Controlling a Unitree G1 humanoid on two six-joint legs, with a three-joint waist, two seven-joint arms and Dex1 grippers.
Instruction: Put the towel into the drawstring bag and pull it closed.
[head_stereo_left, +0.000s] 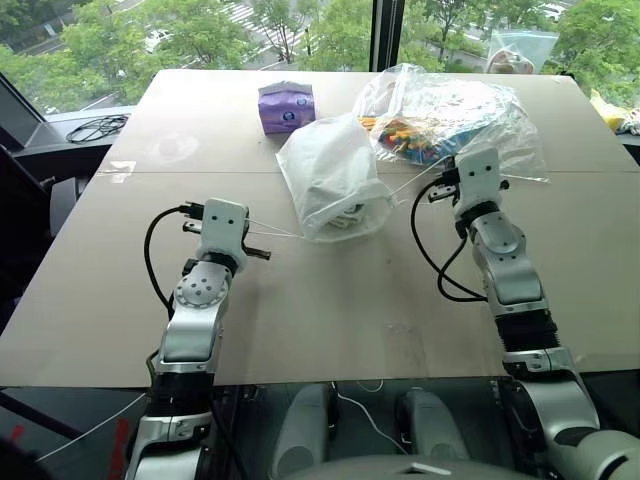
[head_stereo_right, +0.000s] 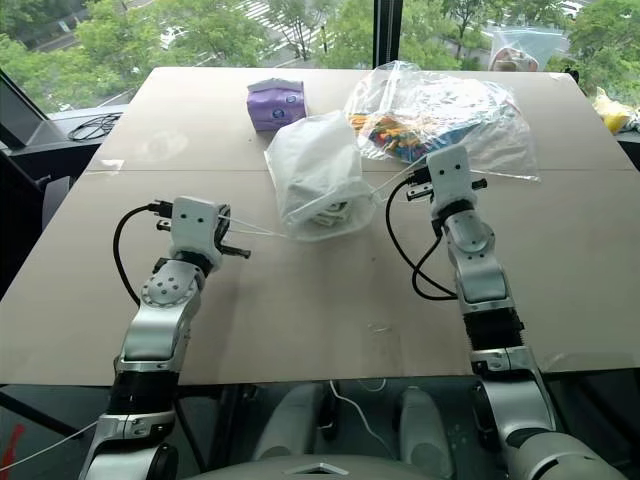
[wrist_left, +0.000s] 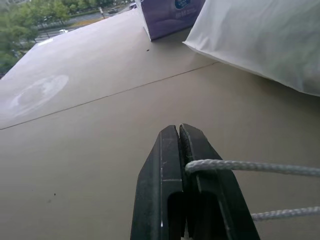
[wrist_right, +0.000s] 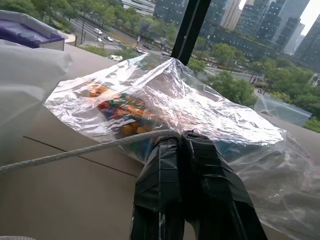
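The drawstring bag (head_stereo_left: 330, 172), a thin white pouch, lies in the middle of the table with its mouth toward me. Something pale with dark patches (head_stereo_left: 347, 214) shows inside the mouth; I cannot tell whether it is the towel. My left gripper (head_stereo_left: 262, 253) is to the left of the bag, shut on a white cord (wrist_left: 235, 165) that runs taut to the mouth. My right gripper (head_stereo_left: 438, 192) is to the bag's right, shut on the other cord (wrist_right: 75, 152), which also stretches to the mouth.
A small purple box (head_stereo_left: 286, 106) stands behind the bag. A large clear plastic bag (head_stereo_left: 455, 115) with colourful contents lies at the back right, just beyond my right gripper. A black cable (head_stereo_left: 95, 127) lies off the table's far left corner.
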